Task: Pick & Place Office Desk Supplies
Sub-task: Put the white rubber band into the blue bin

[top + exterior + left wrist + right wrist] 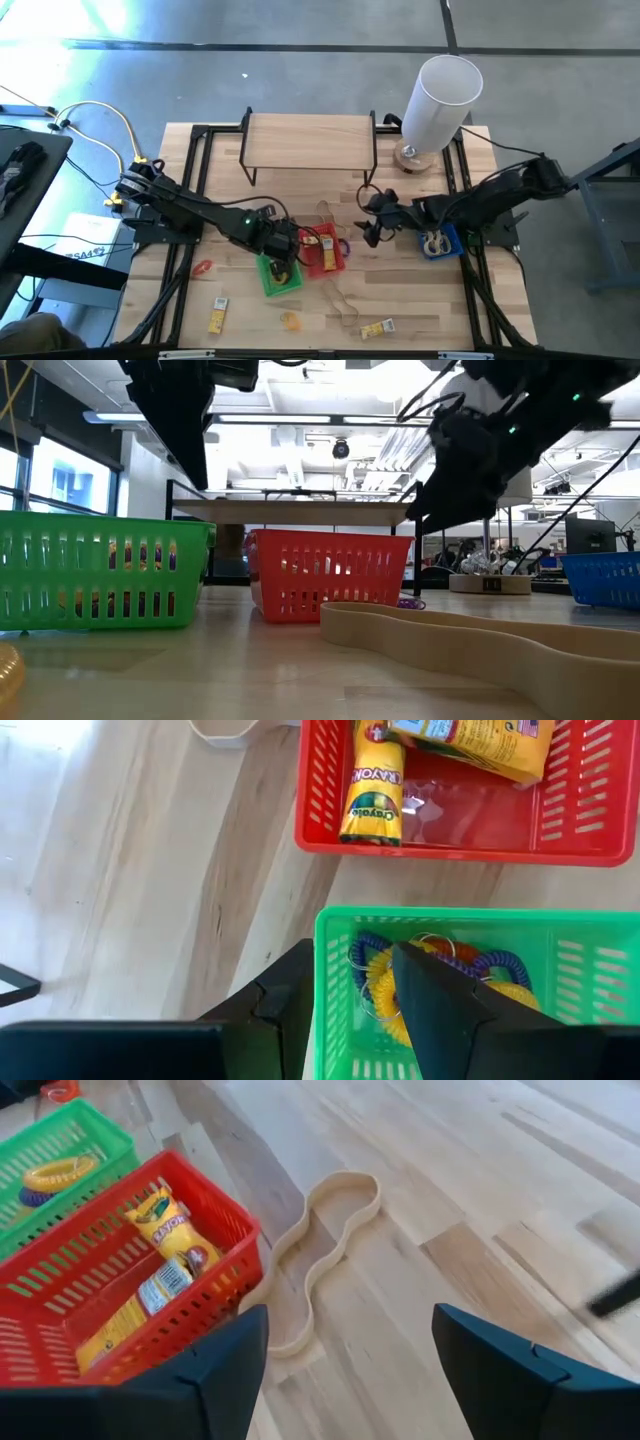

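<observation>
From above, my left gripper (281, 262) reaches down over the green basket (272, 283), with my right gripper (374, 215) at its two o'clock, empty above bare wood. My left wrist shows my fingers (440, 1005) half spread straddling the basket wall above coiled rings (480, 970). My right wrist shows wide, empty jaws over a tan rubber band (320, 1250) beside the red basket (205, 1305) of crayon packets (165, 1220).

Green slatted basket (560, 955) with purple and yellow coiled rings (480, 975); red slatted basket (110, 1295) with yellow-green crayon packets (160, 1220); blue basket (440, 243); tan rubber band (320, 1245); pale wood-grain worktop (480, 1180); white cylinder (440, 105).
</observation>
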You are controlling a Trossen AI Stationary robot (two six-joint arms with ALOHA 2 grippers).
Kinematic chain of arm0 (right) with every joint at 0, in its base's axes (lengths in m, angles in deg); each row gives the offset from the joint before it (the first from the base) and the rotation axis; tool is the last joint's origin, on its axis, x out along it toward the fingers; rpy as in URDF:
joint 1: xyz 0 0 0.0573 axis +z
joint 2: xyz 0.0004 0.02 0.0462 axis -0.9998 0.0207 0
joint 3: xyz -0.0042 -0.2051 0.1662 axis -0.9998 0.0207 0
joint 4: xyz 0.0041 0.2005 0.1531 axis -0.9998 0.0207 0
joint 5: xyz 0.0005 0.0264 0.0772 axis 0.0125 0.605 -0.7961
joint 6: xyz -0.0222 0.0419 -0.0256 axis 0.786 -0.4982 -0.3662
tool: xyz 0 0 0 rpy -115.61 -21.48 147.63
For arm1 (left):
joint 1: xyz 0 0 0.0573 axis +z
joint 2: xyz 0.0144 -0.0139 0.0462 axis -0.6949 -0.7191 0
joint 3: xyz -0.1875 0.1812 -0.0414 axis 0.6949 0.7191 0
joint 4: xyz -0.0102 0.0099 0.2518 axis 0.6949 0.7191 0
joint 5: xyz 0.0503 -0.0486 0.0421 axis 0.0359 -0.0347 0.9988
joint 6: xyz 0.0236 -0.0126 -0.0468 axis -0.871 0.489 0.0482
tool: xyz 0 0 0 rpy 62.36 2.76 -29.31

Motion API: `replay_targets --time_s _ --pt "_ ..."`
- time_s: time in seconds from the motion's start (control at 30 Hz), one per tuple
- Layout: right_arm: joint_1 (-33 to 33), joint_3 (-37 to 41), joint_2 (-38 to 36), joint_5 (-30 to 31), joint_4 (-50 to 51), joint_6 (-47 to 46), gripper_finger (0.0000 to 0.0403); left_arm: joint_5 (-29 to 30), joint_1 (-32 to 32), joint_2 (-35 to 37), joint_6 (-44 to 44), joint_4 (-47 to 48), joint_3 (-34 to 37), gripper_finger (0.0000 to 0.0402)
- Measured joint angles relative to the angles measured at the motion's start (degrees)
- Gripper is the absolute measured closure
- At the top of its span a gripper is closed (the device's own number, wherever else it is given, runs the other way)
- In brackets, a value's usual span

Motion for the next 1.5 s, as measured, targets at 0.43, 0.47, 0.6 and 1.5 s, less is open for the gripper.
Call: replay_targets --time_s 0.43,0.47,0.6,1.5 --pt "-3.1 -3.5 13.5 -7.3 -9.3 6.6 0.0152 2.5 0.1 0.0 0.0 -0.7 0.0 0.0271" --pt "-3.1 -4.7 14.7 -7.4 -9.5 7.0 0.0152 2.5 0.1 0.0 0.0 -0.7 0.0 0.0271" --pt "-3.5 -9.8 18.3 -6.6 -3.2 8.0 0.0152 2.6 0.1 0.0 0.0 -0.9 0.0 0.0271" --pt "-5.2 -15.2 25.8 -6.8 4.5 6.6 0.0153 2.8 0.2 0.0 -2.0 -2.7 0.0 0.0271"
